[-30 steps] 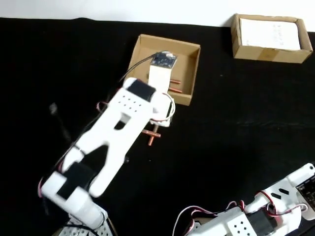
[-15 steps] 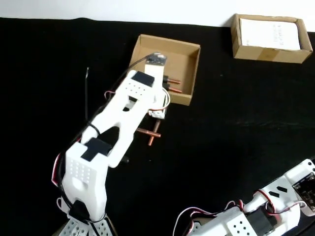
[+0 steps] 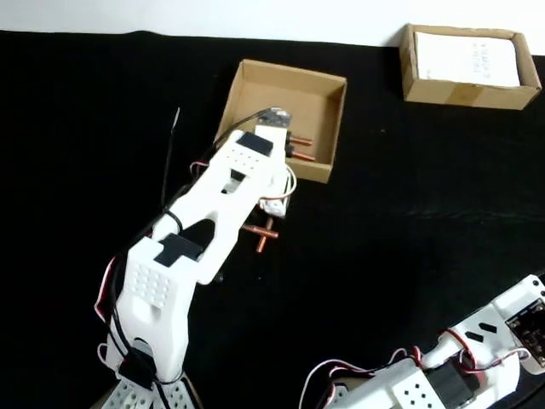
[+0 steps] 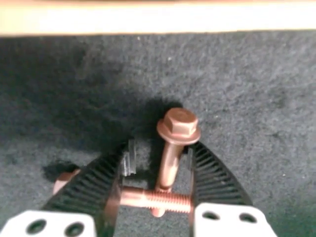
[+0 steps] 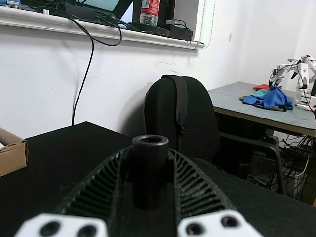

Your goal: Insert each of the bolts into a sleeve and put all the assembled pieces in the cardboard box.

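As the left arm [image 3: 213, 221] draws back from over the cardboard box [image 3: 294, 73] in the high view, its wrist comes down above what look like two crossed bolts [image 3: 262, 232] just outside the box's near wall. Its wrist view shows the left gripper [image 4: 160, 150] open, straddling the hex-head bolt [image 4: 177, 127] and the threaded bolt [image 4: 155, 200] lying across it, so a fresh pick looks near. The right wrist view has the right gripper [image 5: 149, 152] clamped on a black sleeve [image 5: 149, 173], awaiting a bolt.
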